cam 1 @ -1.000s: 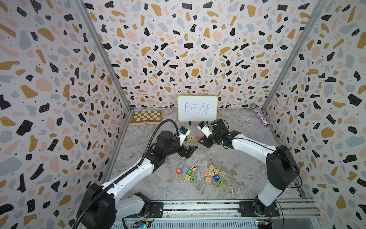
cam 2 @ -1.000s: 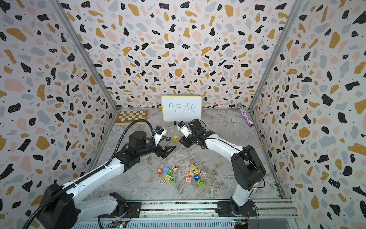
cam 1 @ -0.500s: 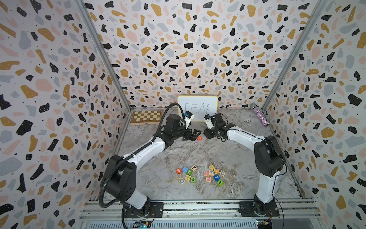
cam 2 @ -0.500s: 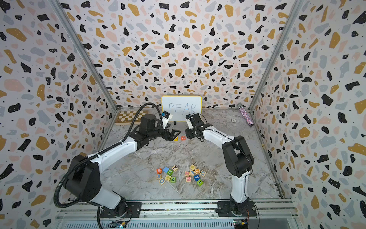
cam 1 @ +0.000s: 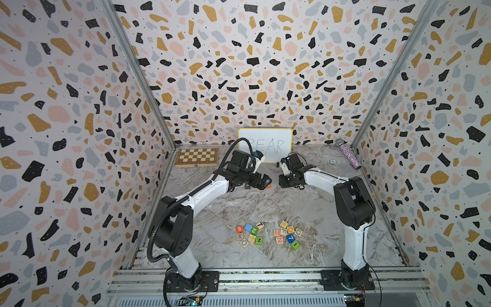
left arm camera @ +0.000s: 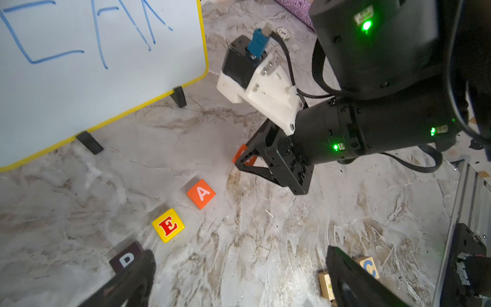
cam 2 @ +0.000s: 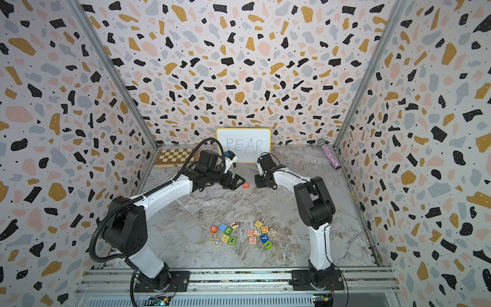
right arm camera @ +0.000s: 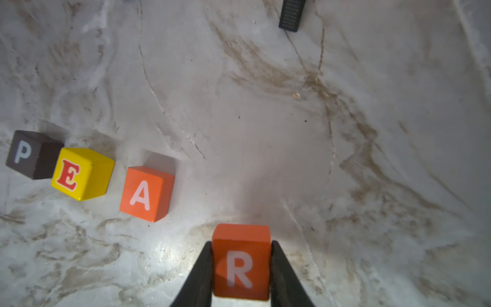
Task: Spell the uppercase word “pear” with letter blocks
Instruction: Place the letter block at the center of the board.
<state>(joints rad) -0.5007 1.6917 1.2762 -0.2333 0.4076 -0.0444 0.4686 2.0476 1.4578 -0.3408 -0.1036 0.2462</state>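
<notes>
The right gripper (right arm camera: 241, 244) is clamping an orange-red wooden cube with a pale R (right arm camera: 240, 265) in front of the yellow-edged whiteboard (cam 2: 243, 144). Also lying before the whiteboard are a black cube with white P (right arm camera: 22, 152), just beside it a yellow cube with red E (right arm camera: 79, 174), then an orange-red cube with pale A (right arm camera: 144, 194). The left gripper (left arm camera: 240, 253) is hovering with its jaws spread wide, holding nothing.

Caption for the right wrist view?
Right end effector holds the R block beside the row of P block, E block, A block.
</notes>
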